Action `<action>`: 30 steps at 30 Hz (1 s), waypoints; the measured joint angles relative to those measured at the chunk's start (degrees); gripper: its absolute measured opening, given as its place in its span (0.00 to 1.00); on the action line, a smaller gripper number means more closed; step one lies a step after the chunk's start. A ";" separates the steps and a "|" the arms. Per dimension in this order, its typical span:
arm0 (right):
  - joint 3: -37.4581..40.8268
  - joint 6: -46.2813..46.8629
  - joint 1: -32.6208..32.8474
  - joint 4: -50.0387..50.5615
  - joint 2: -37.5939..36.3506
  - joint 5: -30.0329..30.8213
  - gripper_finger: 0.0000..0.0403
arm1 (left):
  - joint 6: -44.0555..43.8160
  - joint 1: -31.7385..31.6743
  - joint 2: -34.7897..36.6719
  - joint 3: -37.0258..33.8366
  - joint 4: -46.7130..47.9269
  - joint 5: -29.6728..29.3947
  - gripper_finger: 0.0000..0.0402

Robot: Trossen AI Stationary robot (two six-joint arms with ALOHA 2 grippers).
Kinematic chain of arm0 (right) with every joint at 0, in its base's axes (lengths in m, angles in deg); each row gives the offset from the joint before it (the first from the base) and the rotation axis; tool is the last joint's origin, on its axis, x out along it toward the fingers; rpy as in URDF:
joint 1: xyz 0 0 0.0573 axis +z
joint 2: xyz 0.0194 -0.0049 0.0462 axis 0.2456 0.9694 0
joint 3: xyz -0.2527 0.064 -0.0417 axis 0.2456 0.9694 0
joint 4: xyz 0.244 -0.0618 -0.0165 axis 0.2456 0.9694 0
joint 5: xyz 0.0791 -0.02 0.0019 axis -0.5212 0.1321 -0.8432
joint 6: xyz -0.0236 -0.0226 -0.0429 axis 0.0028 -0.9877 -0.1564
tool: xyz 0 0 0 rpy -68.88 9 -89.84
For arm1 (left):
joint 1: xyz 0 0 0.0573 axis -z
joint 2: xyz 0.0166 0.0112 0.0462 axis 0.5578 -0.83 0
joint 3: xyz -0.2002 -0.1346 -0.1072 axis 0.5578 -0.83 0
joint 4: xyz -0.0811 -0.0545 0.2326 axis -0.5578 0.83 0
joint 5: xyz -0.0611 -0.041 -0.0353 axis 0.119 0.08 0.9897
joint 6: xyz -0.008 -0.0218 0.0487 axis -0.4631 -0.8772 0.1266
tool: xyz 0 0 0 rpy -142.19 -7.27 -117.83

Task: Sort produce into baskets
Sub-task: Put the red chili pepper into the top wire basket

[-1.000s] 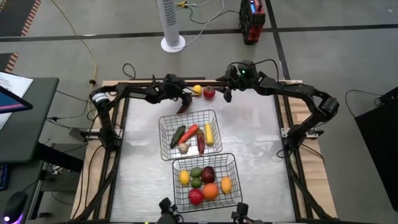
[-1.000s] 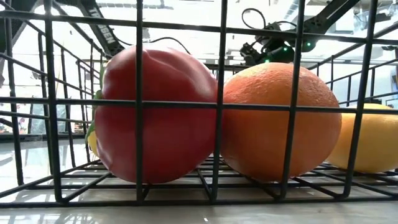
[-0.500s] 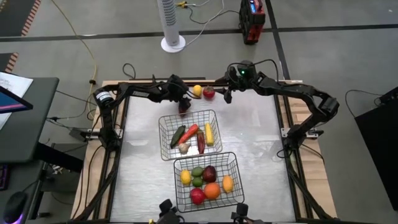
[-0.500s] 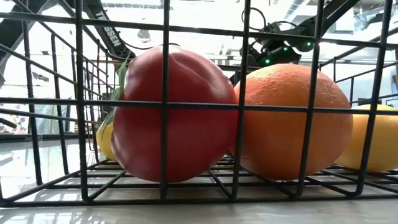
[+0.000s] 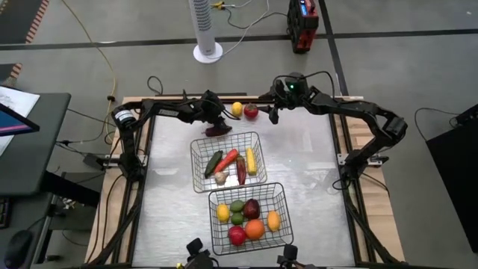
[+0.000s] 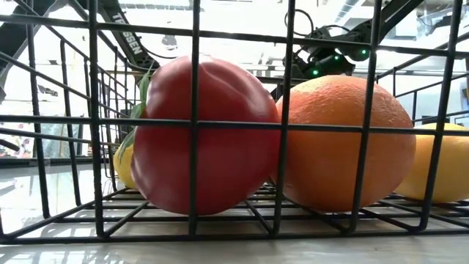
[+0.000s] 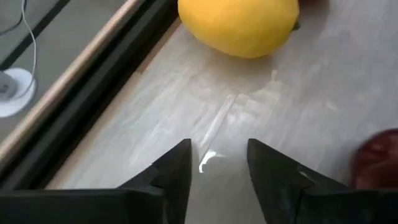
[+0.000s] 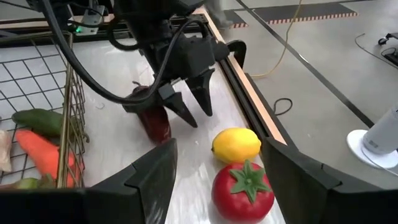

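Observation:
A dark red pepper (image 5: 219,129) lies on its side on the table just beyond the far rim of the far basket (image 5: 200,143); it also shows in the right wrist view (image 8: 153,119). My left gripper (image 8: 194,107) is open and empty just above and beyond the pepper. A lemon (image 5: 237,109) and a tomato (image 5: 252,112) rest on the table at the far edge. My right gripper (image 8: 217,186) is open and empty right of the tomato (image 8: 244,190). The near basket (image 5: 278,190) holds several fruits.
The far basket holds a cucumber (image 5: 214,163), a carrot (image 5: 228,158), corn (image 5: 251,160), an eggplant (image 5: 241,172) and garlic (image 5: 221,178). In the low view a red fruit (image 6: 205,136), an orange (image 6: 344,143) and a lemon (image 6: 440,161) fill the near basket. Bare table lies right of both baskets.
My left gripper has come down near the dark red pepper on the table and is closing. The near basket has shifted a little toward the table's right.

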 joint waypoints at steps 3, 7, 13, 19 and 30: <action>0.00 -0.16 0.00 0.84 -0.02 0.00 0.66 | 2.15 -1.12 1.62 0.00 0.68 2.36 0.31; 0.00 -0.59 0.00 2.15 -0.02 0.00 0.66 | 2.77 -3.32 4.06 -0.50 0.51 7.26 0.30; 0.00 -1.50 0.00 4.13 -0.02 0.00 0.66 | 4.68 -4.79 8.94 -6.20 -1.73 12.48 0.30; 0.00 -1.62 0.48 4.85 -0.02 0.00 0.66 | 2.70 -4.69 17.87 -19.56 -16.63 10.41 0.30; 0.00 -1.90 2.45 2.95 -0.03 -0.23 0.66 | -1.19 -3.69 36.30 -36.92 -20.38 9.93 0.30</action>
